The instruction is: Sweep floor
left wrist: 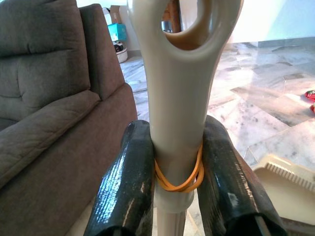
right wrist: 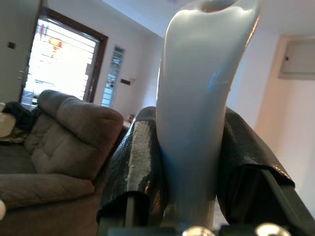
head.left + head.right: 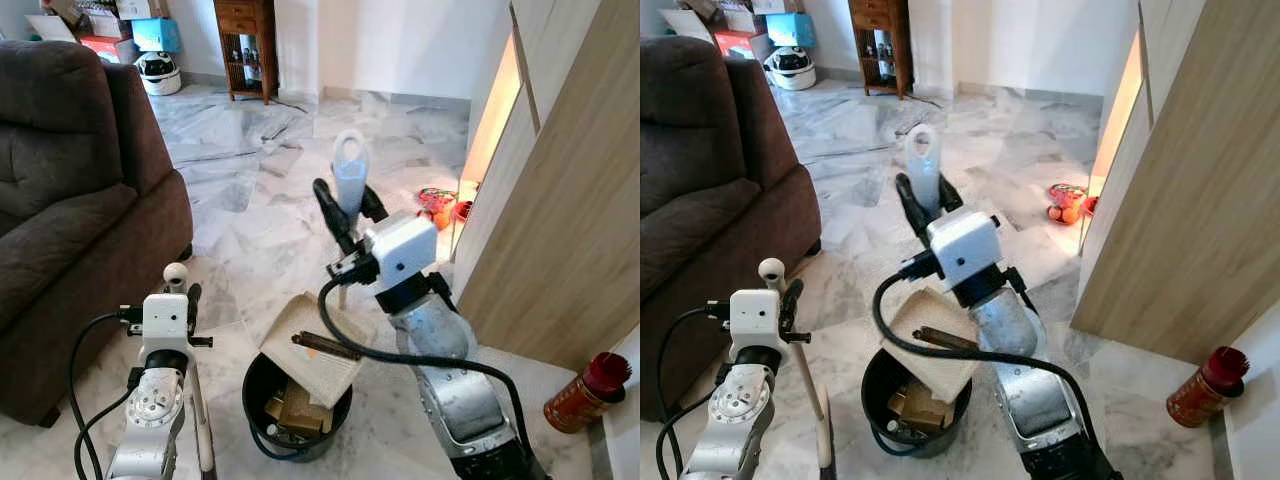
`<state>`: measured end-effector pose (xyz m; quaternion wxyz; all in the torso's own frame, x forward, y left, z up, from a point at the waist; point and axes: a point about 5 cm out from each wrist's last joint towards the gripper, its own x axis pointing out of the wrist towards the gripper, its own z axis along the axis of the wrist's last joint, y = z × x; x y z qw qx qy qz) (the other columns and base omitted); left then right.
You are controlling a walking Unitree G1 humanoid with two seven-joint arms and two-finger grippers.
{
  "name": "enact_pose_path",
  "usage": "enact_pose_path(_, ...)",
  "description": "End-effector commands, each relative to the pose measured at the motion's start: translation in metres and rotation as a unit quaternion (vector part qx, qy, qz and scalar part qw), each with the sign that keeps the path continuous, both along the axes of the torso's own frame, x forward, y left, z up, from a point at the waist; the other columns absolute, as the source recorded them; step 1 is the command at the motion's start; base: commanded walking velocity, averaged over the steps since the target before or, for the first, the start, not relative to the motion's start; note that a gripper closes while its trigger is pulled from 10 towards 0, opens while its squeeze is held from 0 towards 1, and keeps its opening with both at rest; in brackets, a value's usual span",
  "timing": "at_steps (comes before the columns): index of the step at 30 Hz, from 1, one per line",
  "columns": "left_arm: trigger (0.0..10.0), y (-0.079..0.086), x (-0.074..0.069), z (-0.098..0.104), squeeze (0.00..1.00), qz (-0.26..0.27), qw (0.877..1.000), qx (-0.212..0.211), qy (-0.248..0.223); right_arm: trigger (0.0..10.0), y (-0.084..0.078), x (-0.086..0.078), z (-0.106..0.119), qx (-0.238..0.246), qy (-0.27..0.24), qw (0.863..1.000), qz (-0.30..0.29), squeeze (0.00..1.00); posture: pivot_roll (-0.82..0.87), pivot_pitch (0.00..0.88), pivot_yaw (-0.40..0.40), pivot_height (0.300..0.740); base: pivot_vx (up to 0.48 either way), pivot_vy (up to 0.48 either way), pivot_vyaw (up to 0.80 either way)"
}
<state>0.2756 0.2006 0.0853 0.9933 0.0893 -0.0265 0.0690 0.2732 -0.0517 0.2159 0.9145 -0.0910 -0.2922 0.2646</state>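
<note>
Dustpan handle (image 3: 349, 170) is sitting clenched in right pincer (image 3: 345, 212), pan tipping over black bin (image 3: 296, 410); left pincer (image 1: 170, 172) is grasping broom handle (image 1: 179, 98). Both looking light, stiff, slippery plastic; gripping shafts high.

There are two robot arms, each ending in one gripper: the left gripper (image 1: 170, 182) closes its two black fingers on one beige broom handle (image 1: 179, 98), which carries one orange rubber band (image 1: 178, 179), and the right gripper (image 2: 192, 167) closes its two black fingers on one pale blue dustpan handle (image 3: 349, 172). One black bin (image 3: 262, 385) stands on the floor, with one dustpan tray (image 3: 310, 345) tilted over it. One brown sofa (image 3: 70, 200) is present, one wooden cabinet (image 3: 245, 40) by the far wall, one red can (image 3: 585, 395), one white helmet (image 3: 158, 72), and one small heap of red and orange objects (image 3: 437, 205).
</note>
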Motion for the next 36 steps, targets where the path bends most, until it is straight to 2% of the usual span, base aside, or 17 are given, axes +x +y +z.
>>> enact_pose_path(1,10.0,0.0,0.003,0.01,0.0,-0.004,1.0,0.01,-0.028,10.0,0.007,-0.011,0.015,0.019,-0.041,0.999,0.027,0.0,0.15,0.0,0.031,0.74,0.0,0.0,0.0)
enact_pose_path(6,10.0,0.0,0.003,0.01,0.0,-0.004,1.0,0.009,-0.028,10.0,0.011,-0.014,0.016,0.021,-0.045,0.998,0.038,0.0,0.15,0.0,0.03,0.74,0.0,0.0,0.0)
enact_pose_path(12,10.0,0.0,0.004,0.01,0.0,-0.004,1.0,0.009,-0.029,10.0,0.015,-0.017,0.015,0.003,-0.055,0.997,0.059,0.0,0.15,0.0,0.03,0.74,0.0,0.0,0.0)
enact_pose_path(16,10.0,0.0,0.004,0.011,0.0,-0.003,0.999,0.009,-0.03,10.0,0.017,-0.02,0.016,-0.023,-0.082,0.995,0.059,0.0,0.15,0.0,0.029,0.74,0.0,0.0,0.0)
enact_pose_path(27,10.0,0.0,0.004,0.011,0.0,-0.004,0.999,0.009,-0.03,10.0,0.018,-0.02,0.015,-0.042,-0.098,0.993,0.051,0.0,0.15,0.0,0.029,0.74,0.0,0.0,0.0)
enact_pose_path(31,10.0,0.0,0.004,0.011,0.0,-0.004,0.999,0.009,-0.031,10.0,0.015,-0.017,0.015,-0.046,-0.101,0.993,0.033,0.0,0.15,0.0,0.029,0.74,0.0,0.0,0.0)
enact_pose_path(35,10.0,0.0,0.005,0.011,0.0,-0.004,0.999,0.008,-0.032,10.0,-0.006,0.0,0.02,-0.025,-0.107,0.992,-0.066,0.0,0.15,0.0,0.029,0.74,0.0,0.0,0.0)
enact_pose_path(36,10.0,0.0,0.005,0.011,0.0,-0.004,0.999,0.008,-0.032,10.0,-0.006,0.0,0.02,-0.025,-0.107,0.992,-0.067,0.0,0.15,0.0,0.029,0.74,0.0,0.0,0.0)
